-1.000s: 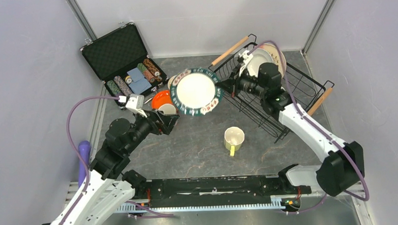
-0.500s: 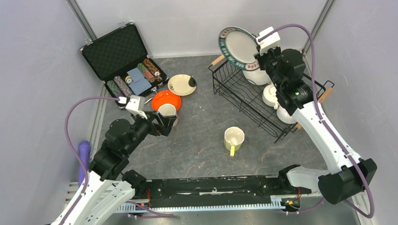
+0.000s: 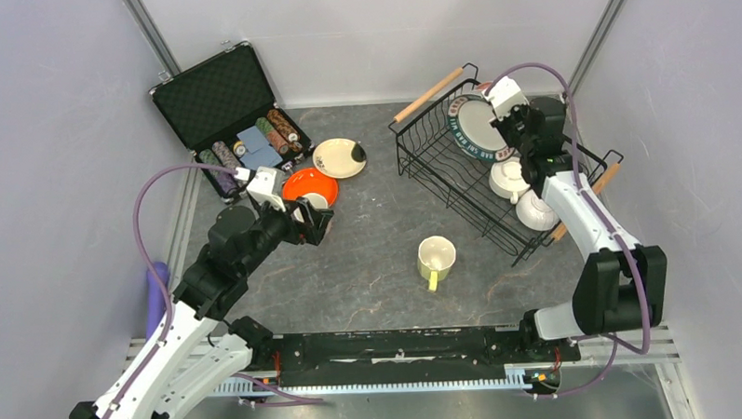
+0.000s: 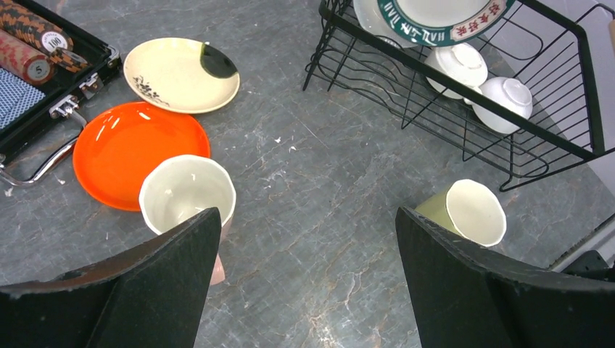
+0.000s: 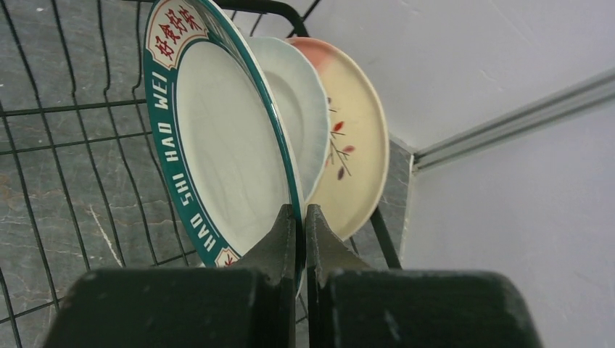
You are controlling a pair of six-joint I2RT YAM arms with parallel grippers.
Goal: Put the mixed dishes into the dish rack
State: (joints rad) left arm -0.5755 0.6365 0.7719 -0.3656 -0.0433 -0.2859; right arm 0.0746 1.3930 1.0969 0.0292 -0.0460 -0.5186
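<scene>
On the grey marbled table (image 3: 370, 275), a dish rack (image 3: 446, 184) is set at two o'clock, an open black case (image 3: 210, 99) at ten, an orange plate (image 3: 301, 184) and a cream spotted plate (image 3: 336, 159) at eleven, and a yellow-green mug (image 3: 435, 258) near centre.

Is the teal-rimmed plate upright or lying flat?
On edge: the teal-rimmed plate stands in the dish rack beside a white plate, right fingers pinching its rim.

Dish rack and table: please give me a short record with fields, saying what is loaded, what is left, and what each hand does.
In dish rack: teal-rimmed plate, white plate, pink-cream plate, on edge; two small white vessels
On table: orange plate, spotted cream plate, pale mug, yellow-green mug
Right hand: shut on teal-rimmed plate's rim
Left hand: open, empty, above table near pale mug
</scene>
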